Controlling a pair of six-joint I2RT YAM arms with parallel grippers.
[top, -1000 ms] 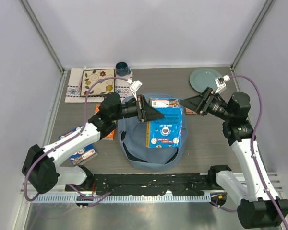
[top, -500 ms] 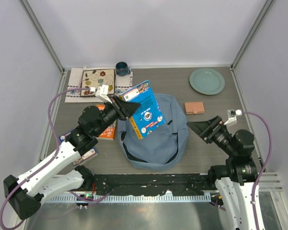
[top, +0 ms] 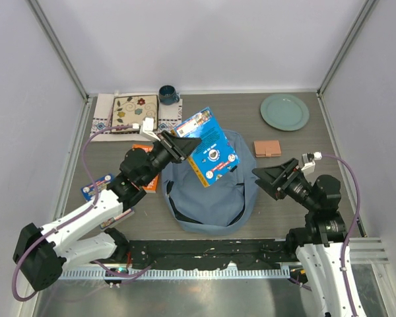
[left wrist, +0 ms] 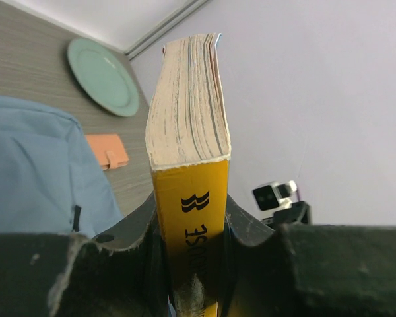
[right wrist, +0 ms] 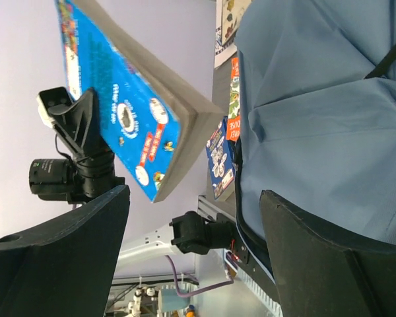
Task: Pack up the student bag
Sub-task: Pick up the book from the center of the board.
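We judge the large soft dusty-blue fabric backpack (top: 214, 198), lying mid-table between the arms, limp and light, best taken at its opening's rim; left gripper (top: 179, 145), raised over it, clamps a thick blue-covered yellow-spined paperback (top: 210, 155) by the spine; right gripper (top: 269, 178) hovers beside it, jaws wide, empty.

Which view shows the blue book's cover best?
Top external: the blue book turns nearly its whole cover to that camera, above the student bag. The left wrist view sees only its yellow spine and page edges end-on; the right wrist view catches the cover at a steep slant.
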